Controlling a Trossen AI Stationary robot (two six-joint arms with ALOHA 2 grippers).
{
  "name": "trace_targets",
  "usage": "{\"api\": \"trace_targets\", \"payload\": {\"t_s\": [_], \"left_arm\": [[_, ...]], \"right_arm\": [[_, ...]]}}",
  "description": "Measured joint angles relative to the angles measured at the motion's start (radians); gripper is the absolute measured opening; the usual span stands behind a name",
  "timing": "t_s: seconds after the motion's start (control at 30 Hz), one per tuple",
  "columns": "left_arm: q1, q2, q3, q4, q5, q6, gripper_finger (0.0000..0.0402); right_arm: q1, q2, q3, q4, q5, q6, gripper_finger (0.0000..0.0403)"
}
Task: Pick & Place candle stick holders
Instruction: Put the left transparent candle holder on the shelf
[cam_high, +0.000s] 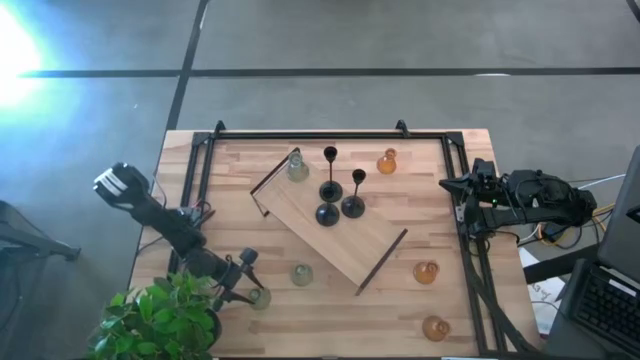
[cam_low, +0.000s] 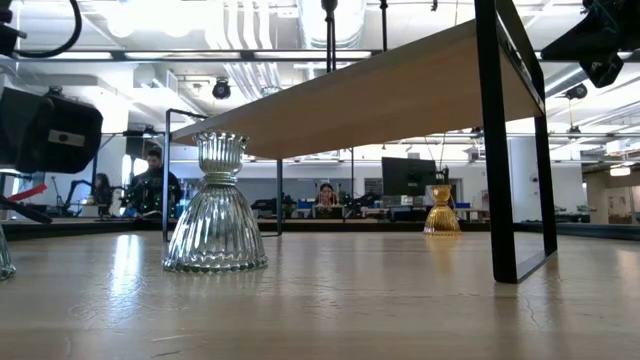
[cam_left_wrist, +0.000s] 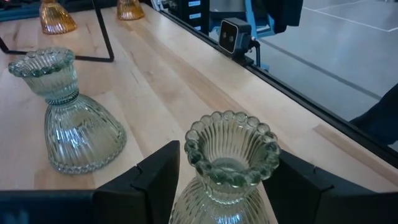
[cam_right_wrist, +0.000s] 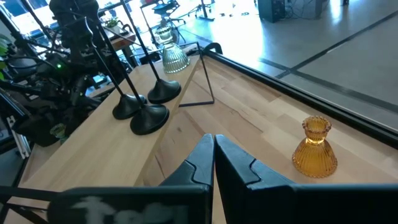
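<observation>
- Pale green glass fills the left wrist view: one candle stick holder stands upright between the fingers of the left gripper, its beaded cup rim up and its long axis vertical.
- Both jaws flank its ribbed neck, still part open; they have not yet closed on it.
- It sits on the table at the near-left edge, close to a potted plant.
- Just beyond those jaws a second green holder stands upright on its flared base, apart from the first.
- A third green holder stands on the far end of the wooden board, which lies diagonally mid-table.
- Three black holders cluster on that board, thin stems straight up from round bases.
- The right gripper waits at the table's right edge, jaws pressed together with nothing between them.
- Ahead of those shut jaws one amber holder stands upright on the bare table beside the board.
- Two more amber holders stand upright near the table's near-right corner, well away from either set of jaws.
</observation>
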Motion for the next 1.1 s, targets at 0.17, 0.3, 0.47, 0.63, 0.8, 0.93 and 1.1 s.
{"api": "trace_targets", "payload": {"t_s": [0.17, 0.3, 0.47, 0.63, 0.8, 0.93, 1.1], "left_arm": [[0.006, 0.034, 0.0, 0.042, 0.0, 0.009, 0.0202], [0.006, 0.05, 0.0, 0.064, -0.01, 0.009, 0.0172], [0.008, 0.049, 0.0, 0.067, -0.038, 0.009, 0.0142], [0.008, 0.024, 0.0, 0.064, -0.066, 0.027, 0.0142], [0.009, -0.037, 0.0, 0.066, -0.096, 0.031, 0.0143], [0.009, -0.107, 0.0, 0.066, -0.138, 0.001, 0.0144], [0.009, -0.212, 0.0, 0.062, -0.242, -0.058, 0.0144]], "right_arm": [[0.0, 0.0, 0.0, 0.0, 0.0, 0.0, 0.0008], [0.0, 0.0, 0.0, 0.0, 0.0, 0.0, 0.0008], [0.0, 0.0, 0.0, 0.0, 0.0, 0.0, 0.0009], [0.0, 0.0, 0.0, 0.0, 0.0, 0.0, 0.0009], [0.0, 0.0, 0.0, 0.0, 0.0, 0.0, 0.0009], [0.0, 0.0, 0.0, 0.0, 0.0, 0.0, 0.0009], [0.0, 0.0, 0.0, 0.0, 0.0, 0.0, 0.0009]]}}
